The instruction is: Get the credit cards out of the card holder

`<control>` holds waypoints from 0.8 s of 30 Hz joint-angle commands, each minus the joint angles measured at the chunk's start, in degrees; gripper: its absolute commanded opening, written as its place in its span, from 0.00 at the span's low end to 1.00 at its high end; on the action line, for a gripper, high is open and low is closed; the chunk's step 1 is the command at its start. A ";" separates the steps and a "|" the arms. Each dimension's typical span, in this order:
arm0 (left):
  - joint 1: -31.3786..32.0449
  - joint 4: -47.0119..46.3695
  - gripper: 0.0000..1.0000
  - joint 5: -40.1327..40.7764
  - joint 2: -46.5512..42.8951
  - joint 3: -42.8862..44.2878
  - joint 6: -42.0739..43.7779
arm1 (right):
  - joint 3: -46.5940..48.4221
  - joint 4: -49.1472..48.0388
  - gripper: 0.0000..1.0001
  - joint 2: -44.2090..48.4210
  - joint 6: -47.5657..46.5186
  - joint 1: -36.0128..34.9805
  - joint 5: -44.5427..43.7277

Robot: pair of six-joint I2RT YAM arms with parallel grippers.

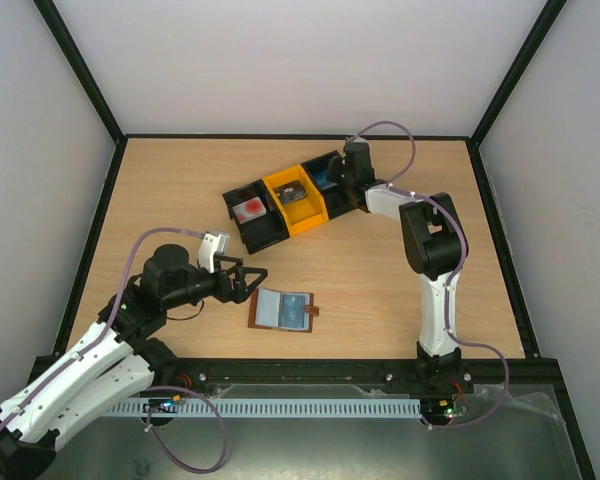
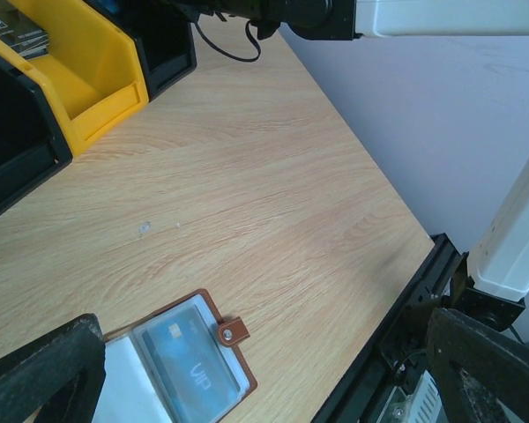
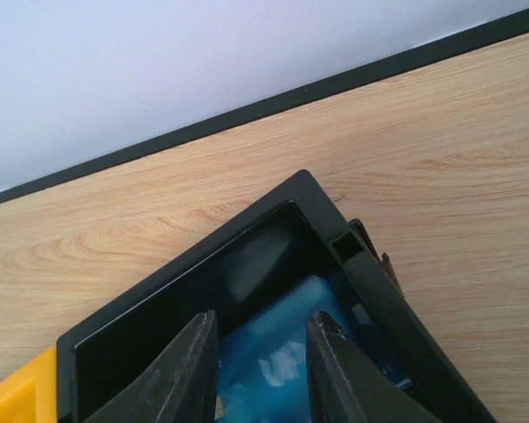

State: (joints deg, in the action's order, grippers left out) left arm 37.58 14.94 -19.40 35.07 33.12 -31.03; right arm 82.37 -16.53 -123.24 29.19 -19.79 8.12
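From above, we see the card holder lying open on the worktop, left fingers spread wide just beside it, with open room all round. Left wrist: a thin, stiff, slick card sits sleeved, so we'd pinch its edge. Right wrist: right fingers parted, holding nothing, over a black bin.

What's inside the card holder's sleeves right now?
The card holder lies open. A blue card marked VIP shows in the strap-side sleeve; the other sleeve looks pale, contents unclear.
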 commanded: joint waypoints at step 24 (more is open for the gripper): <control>-0.14 1.79 1.00 2.47 9.84 0.59 -4.91 | -8.01 17.64 0.41 18.99 10.06 0.01 1.26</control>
State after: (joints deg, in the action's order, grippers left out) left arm 37.58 18.22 -17.23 44.40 35.55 -33.21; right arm 79.55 -4.93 -110.10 35.24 -19.79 6.61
